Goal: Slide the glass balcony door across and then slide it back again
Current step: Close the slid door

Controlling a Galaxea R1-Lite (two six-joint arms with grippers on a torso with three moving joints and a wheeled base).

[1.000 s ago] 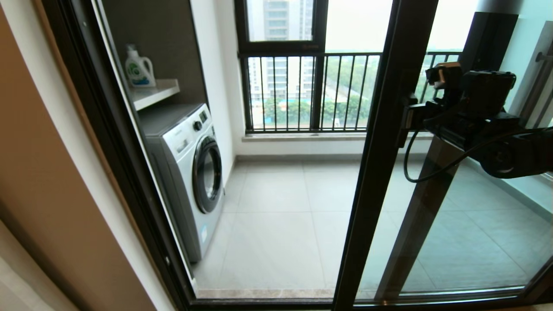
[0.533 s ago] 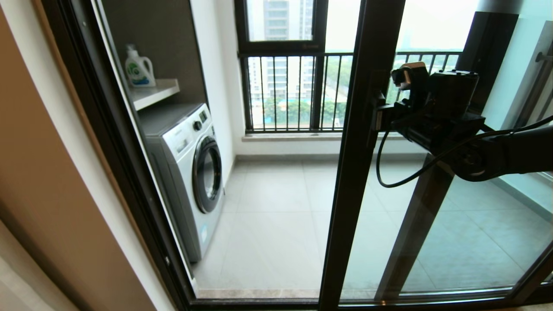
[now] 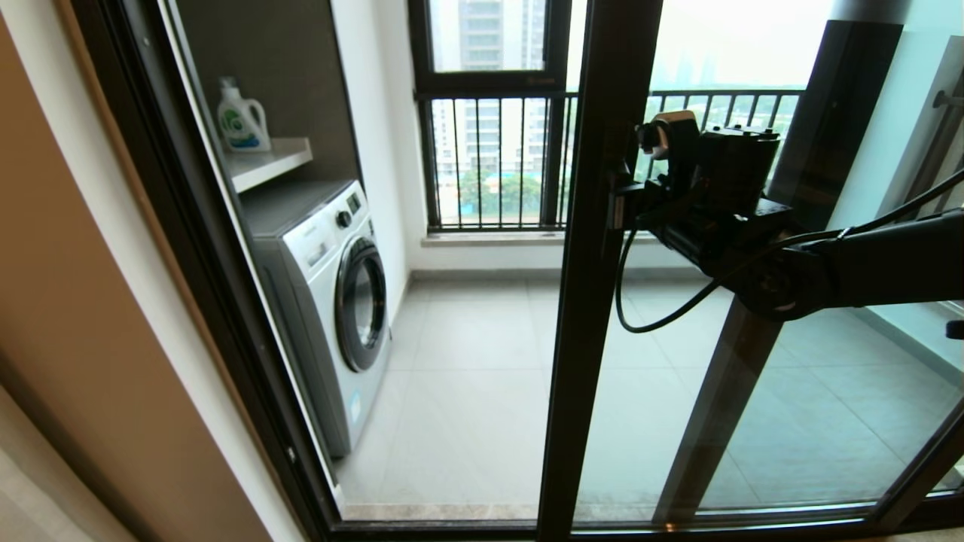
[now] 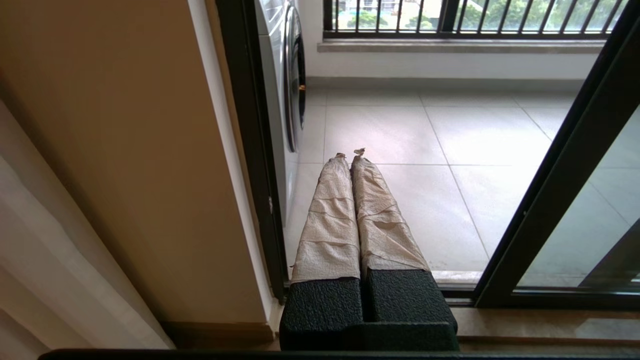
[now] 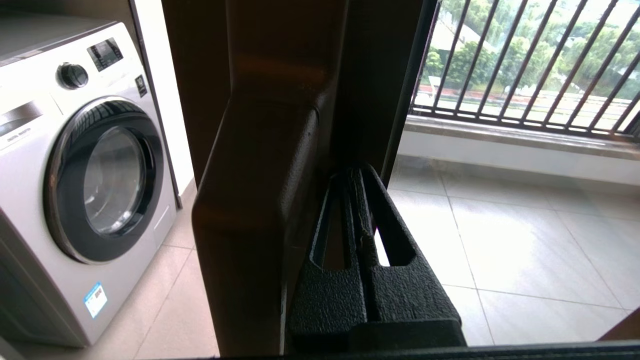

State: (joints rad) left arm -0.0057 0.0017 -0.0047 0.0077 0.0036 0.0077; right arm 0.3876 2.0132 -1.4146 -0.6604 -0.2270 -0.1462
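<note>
- glass balcony door [image 3: 584, 301]: partway across the opening. its dark leading upright runs floor to ceiling a bit right of centre in the head view, with the gap to the left of it open onto the balcony floor [image 3: 482, 391].
- vs 1 s ago the upright has moved left, closing the gap toward the washing machine [image 3: 331, 301] side.
- right gripper [image 5: 356, 175]: at handle height on the door, arm reaching in from the right. fingers pressed together, tips tucked in behind the bar handle [image 5: 255, 200] against the upright. clenched, nothing pinched between them as far as the wrist view shows.
- in the head view the right gripper [image 3: 619, 207] sits right at the upright's edge; black cable [image 3: 640, 301] loops below it.
- left gripper [image 4: 351, 165]: parked low near the left door jamb [image 4: 250, 150], pointing out at the floor. paper-wrapped fingers [image 4: 332, 220] closed on each other, holding nothing.
- second dark-framed glass panel [image 3: 730, 391] behind the door on the right, seen through the glass.
- outside: window with black railing bars [image 3: 497, 162], detergent bottle [image 3: 242, 119] on a white shelf [image 3: 271, 162] above the washing machine.
</note>
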